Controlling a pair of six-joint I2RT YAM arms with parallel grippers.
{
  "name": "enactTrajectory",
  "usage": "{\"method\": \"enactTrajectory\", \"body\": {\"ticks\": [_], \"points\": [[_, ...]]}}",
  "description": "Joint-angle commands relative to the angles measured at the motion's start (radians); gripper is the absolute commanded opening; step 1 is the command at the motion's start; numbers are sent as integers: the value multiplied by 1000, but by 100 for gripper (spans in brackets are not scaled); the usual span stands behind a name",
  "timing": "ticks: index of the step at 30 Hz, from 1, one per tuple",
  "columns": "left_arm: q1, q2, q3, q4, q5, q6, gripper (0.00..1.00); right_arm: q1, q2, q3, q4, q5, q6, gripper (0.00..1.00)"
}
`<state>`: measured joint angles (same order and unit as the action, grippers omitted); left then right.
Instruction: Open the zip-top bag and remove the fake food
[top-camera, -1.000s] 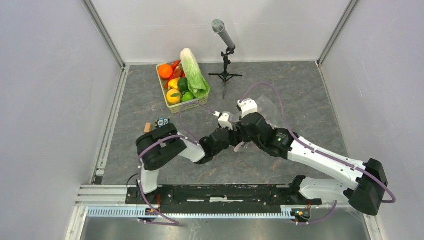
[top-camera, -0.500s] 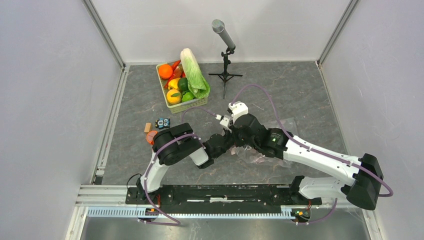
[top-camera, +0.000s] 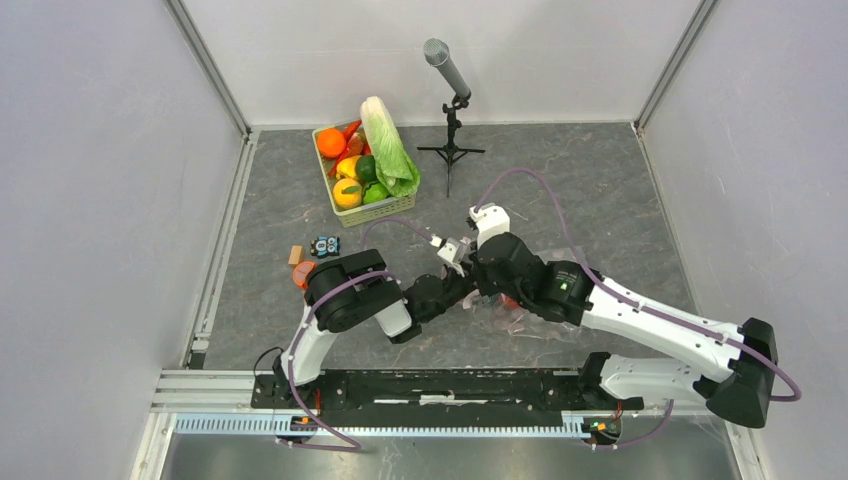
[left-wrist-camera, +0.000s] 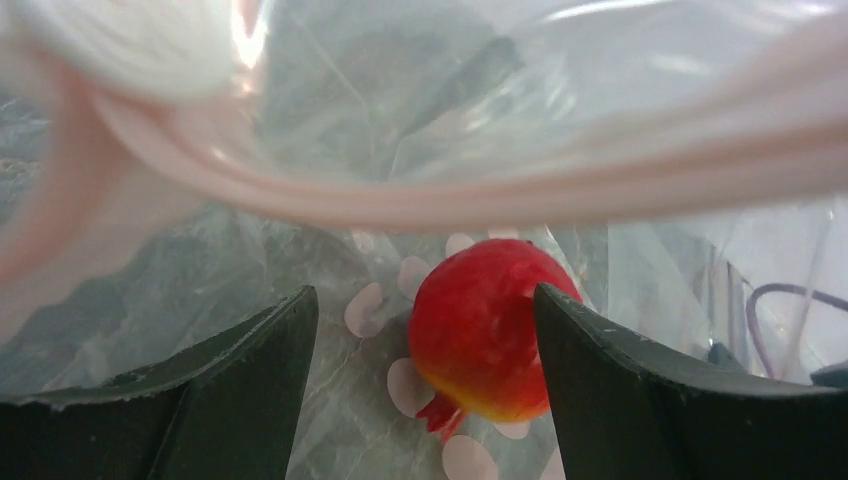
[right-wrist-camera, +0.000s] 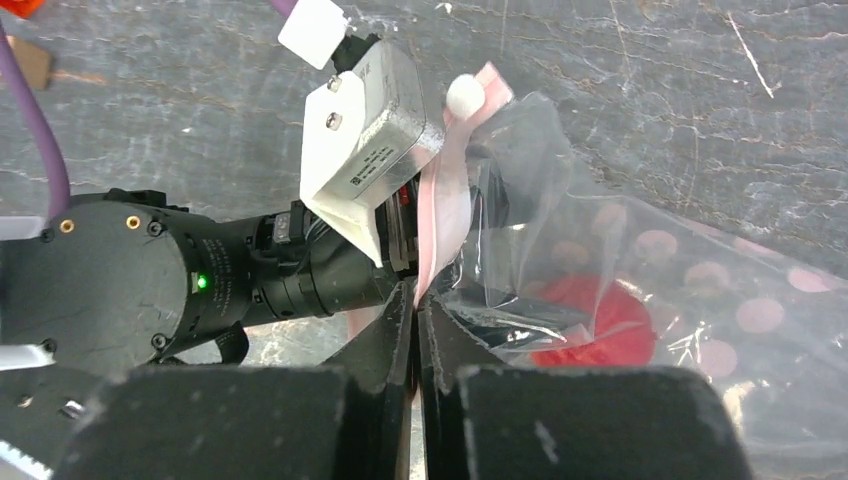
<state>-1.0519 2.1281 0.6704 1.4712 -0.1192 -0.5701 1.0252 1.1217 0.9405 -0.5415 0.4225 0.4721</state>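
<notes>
Looks like the left arm (top-camera: 345, 295) swung its elbow to the right over the last second. That uncovered an orange-red bit (top-camera: 303, 273) next to the wooden block (top-camera: 295, 254). The zip-top bag (top-camera: 530, 318) has also come in closer to the bases and now sits crumpled on the table under the right wrist.

Going left to right from overhead:
- One wooden block, one orange-red bit and one little blue-and-black thing (top-camera: 323, 245), all close together.
- One green basket (top-camera: 372, 207) holding one orange (top-camera: 331, 143), one cabbage (top-camera: 388, 150), one yellow pepper and one yellow-orange fruit with a leaf, plus a few smaller pieces I can't count properly.
- One microphone (top-camera: 445, 65) on its tripod, then the bag.

The overhead shot hides both sets of jaws, so the wrist cams are what help.
- **Left wrist cam:** the left gripper (left-wrist-camera: 422, 295) has its jaws spread wide, poked in under the pink zip strip (left-wrist-camera: 400, 205). One red piece (left-wrist-camera: 485, 330) sits just ahead, between the fingers. I can't tell if either finger touches it.
- **Right wrist cam:** the right gripper (right-wrist-camera: 416, 300) is pinched nearly together on the bag's edge right by the pink strip. The red piece shows up as a blur through the plastic off to the right.
</notes>
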Motion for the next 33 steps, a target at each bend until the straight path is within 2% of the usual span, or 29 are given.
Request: {"method": "enactTrajectory", "body": {"ticks": [1, 5, 7, 12, 17, 19, 20, 23, 28, 33], "points": [[-10, -80, -79, 84, 43, 45, 85, -48, -43, 27, -95, 149, -40, 4], [-11, -104, -100, 84, 85, 59, 85, -99, -72, -33, -73, 60, -38, 3], [-12, -99, -99, 83, 96, 58, 85, -110, -103, -64, -45, 14, -24, 6], [-19, -88, -99, 83, 79, 48, 85, -131, -171, -83, -42, -48, -13, 41], [-21, -100, -88, 30, 67, 53, 85, -174, -233, -47, -91, -48, -30, 56], [-26, -103, -85, 10, 69, 61, 85, -192, -250, -35, -100, -55, -35, 57], [-28, -104, -85, 8, 70, 64, 85, -203, -254, -30, -125, -37, -30, 57], [-30, -104, -85, 8, 73, 62, 85, -256, -240, -58, -192, 34, -16, 40], [-33, -113, -77, -8, 85, 60, 86, -345, -248, -209, -139, 6, -2, 19], [-39, -119, -50, -54, 101, 74, 86, -406, -221, -322, -54, -59, -19, 12]]}}
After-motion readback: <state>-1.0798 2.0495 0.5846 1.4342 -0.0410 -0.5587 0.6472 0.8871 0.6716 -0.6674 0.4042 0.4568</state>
